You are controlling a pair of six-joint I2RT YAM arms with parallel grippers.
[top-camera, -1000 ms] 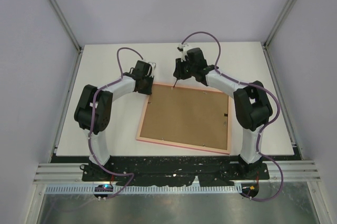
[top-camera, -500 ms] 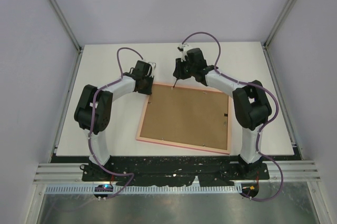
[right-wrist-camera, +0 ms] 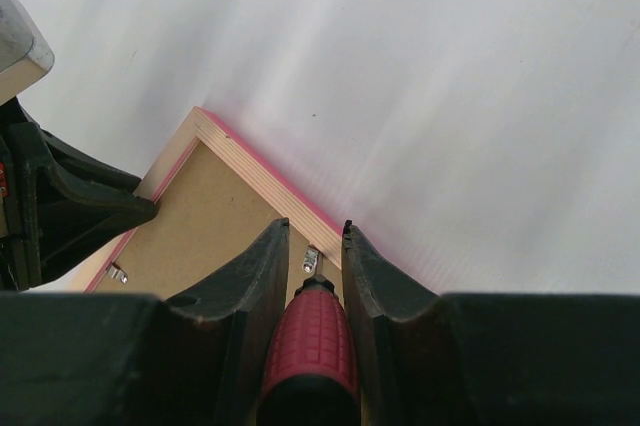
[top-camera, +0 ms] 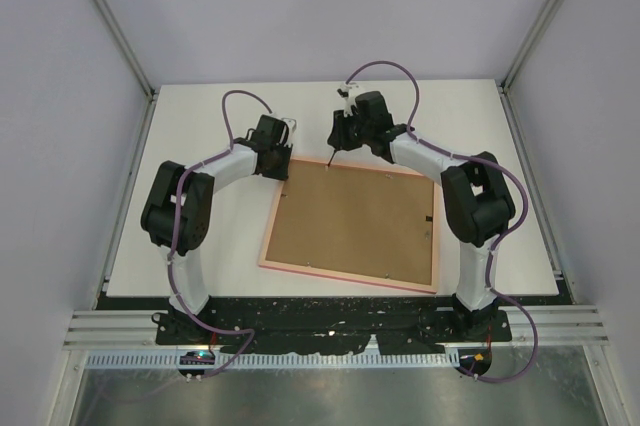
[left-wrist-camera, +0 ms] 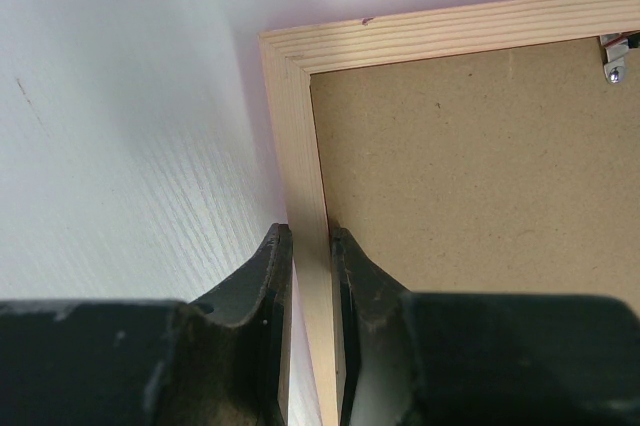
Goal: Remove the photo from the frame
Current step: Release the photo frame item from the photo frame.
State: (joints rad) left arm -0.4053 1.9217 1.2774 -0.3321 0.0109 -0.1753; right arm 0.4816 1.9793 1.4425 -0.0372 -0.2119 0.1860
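On the white worktop [top-camera: 200,236] the pink frame [top-camera: 345,277] lay face down between the arms, so I could not see the photo and judged it to be trapped under the brown backing board [top-camera: 350,221]. The biggest risk I saw was the whole frame skating or pivoting across the smooth surface if a sideways push beat the single clamp point. The left tool [left-wrist-camera: 309,238] was closed on the frame's left rail just below the far-left corner, one finger outside and one on the board side. That narrow pinch could slip or lever the rail upward. The right tool [right-wrist-camera: 313,228] was closed around a red-handled screwdriver [right-wrist-camera: 308,346], angled down at the far rail. If the handle rotated in that grasp, the tip would wander. The tip sat at a small metal retaining tab [right-wrist-camera: 310,262]. I judged it could skid off, gouging the board or creasing the print beneath.
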